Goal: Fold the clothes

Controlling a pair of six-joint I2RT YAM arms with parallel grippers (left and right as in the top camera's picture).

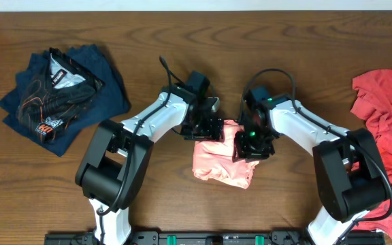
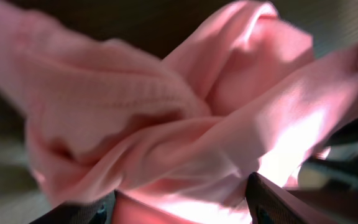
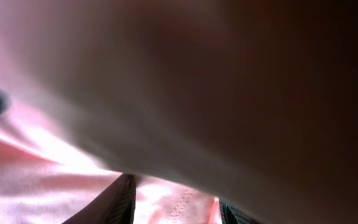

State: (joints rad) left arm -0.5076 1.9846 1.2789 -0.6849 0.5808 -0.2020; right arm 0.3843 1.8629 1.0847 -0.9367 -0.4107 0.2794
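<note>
The light salmon-pink T-shirt (image 1: 218, 160) lies bunched in a small heap at the table's middle. My left gripper (image 1: 207, 128) is at the heap's upper left edge. In the left wrist view the pink cloth (image 2: 185, 118) fills the frame, and folds of it sit between the two dark fingers (image 2: 179, 208). My right gripper (image 1: 252, 143) is at the heap's upper right edge. In the right wrist view, cloth (image 3: 55, 180) hangs over the lens, and a seamed piece lies between the fingers (image 3: 176, 205). Only the right one looks closed on the shirt; the left is still part open.
A dark blue garment with an orange and white print (image 1: 60, 95) lies at the far left. A coral-red shirt (image 1: 390, 129) lies crumpled at the right edge. The wooden table (image 1: 182, 41) runs under everything.
</note>
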